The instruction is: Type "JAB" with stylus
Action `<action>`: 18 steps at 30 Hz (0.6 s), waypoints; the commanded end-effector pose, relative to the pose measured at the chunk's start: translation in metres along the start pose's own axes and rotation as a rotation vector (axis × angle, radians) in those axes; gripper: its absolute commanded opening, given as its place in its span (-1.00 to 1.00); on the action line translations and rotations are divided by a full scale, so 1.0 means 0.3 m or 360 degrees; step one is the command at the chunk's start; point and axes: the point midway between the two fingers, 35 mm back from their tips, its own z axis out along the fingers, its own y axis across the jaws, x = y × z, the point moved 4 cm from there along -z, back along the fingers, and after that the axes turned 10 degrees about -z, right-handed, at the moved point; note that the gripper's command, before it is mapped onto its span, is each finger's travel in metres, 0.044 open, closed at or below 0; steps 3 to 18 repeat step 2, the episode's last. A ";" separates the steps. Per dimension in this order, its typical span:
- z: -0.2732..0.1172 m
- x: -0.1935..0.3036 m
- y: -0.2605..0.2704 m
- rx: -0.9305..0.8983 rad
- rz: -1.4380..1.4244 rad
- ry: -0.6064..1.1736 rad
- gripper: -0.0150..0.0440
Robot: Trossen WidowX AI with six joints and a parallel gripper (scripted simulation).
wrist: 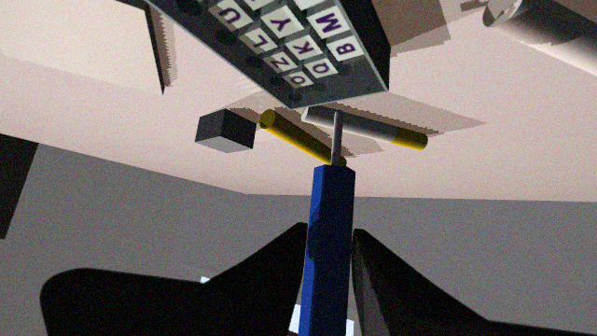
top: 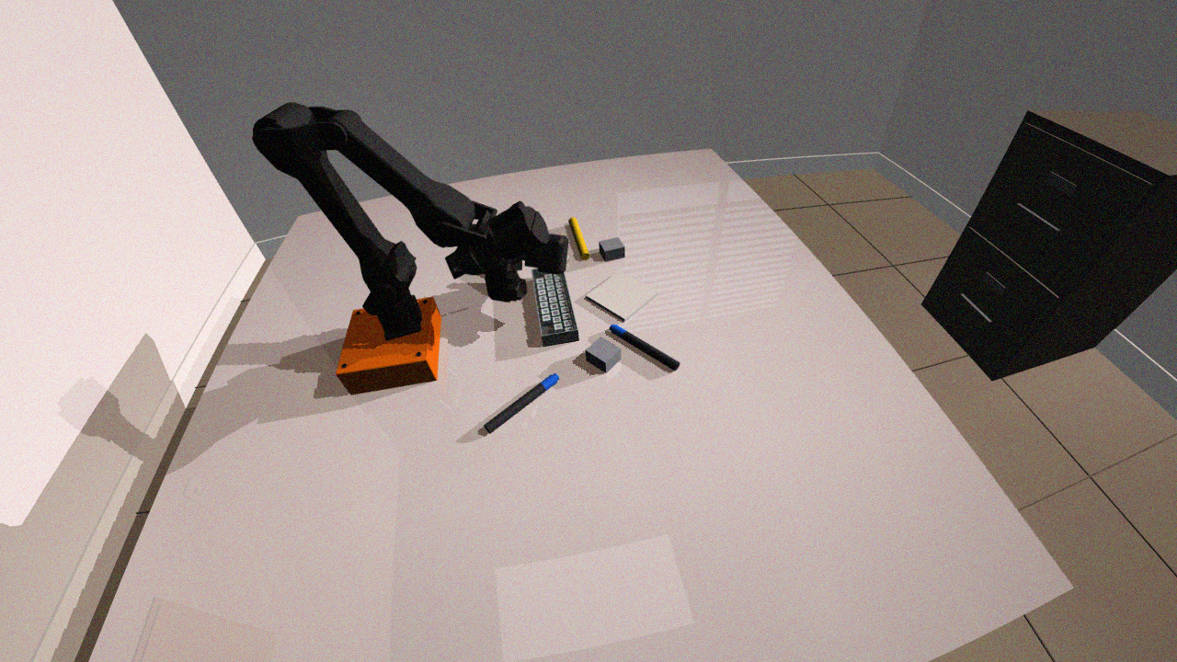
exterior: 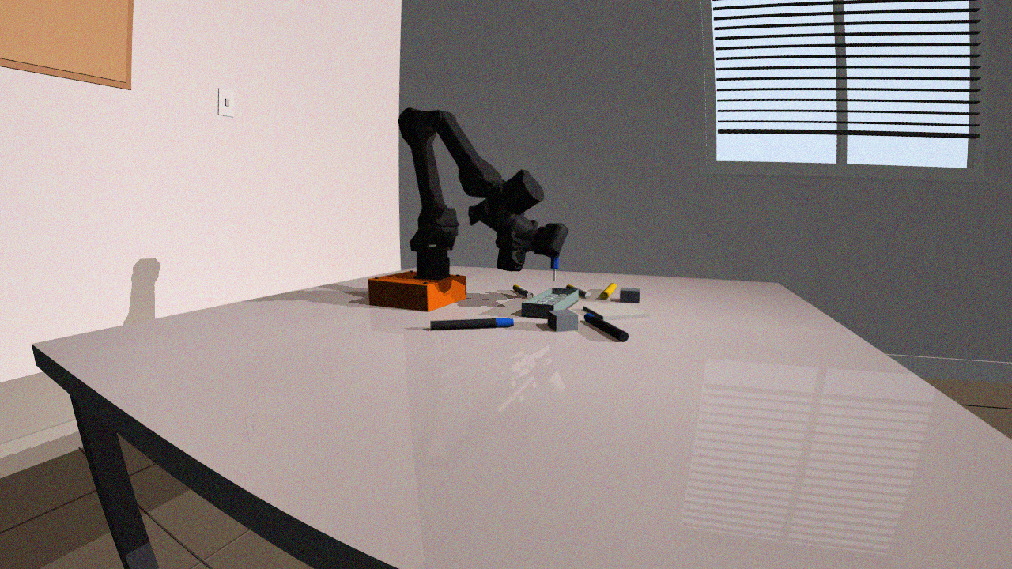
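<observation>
My gripper (exterior: 555,253) (wrist: 329,235) is shut on the blue stylus (exterior: 555,262) (wrist: 328,261), which points down with its thin metal tip bare. In the exterior view the tip hangs above the keyboard (top: 559,338) (exterior: 539,310) (wrist: 347,90), with a gap between them. In the wrist view the tip shows just past the keyboard's far end, near the O and Q keys. The B key (wrist: 344,48) lies at the corner beside Q, with M next to it. The J and A keys cannot be made out. The arm hides the fingertips and stylus in the top view.
A yellow marker (top: 578,238) (wrist: 298,137) and a grey block (top: 611,249) (wrist: 226,131) lie past the keyboard. A notepad (top: 622,296) lies beside it. Another grey block (top: 603,354) and two blue-capped black pens (top: 645,348) (top: 518,405) lie nearer. A yellow-ended marker (wrist: 364,128) lies beyond the tip.
</observation>
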 end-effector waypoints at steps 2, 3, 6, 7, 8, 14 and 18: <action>0.000 -0.001 0.000 -0.0001 -0.0002 0.0001 -0.22; 0.000 -0.001 0.000 -0.0001 -0.0002 0.0001 -0.22; 0.000 -0.001 0.000 -0.0001 -0.0002 0.0001 -0.22; 0.000 -0.001 0.000 -0.0001 -0.0002 0.0001 -0.22; 0.000 -0.001 0.000 -0.0001 -0.0002 0.0001 -0.22; 0.000 -0.001 0.000 -0.0001 -0.0002 0.0001 -0.22; 0.000 -0.001 0.000 -0.0001 -0.0002 0.0001 -0.22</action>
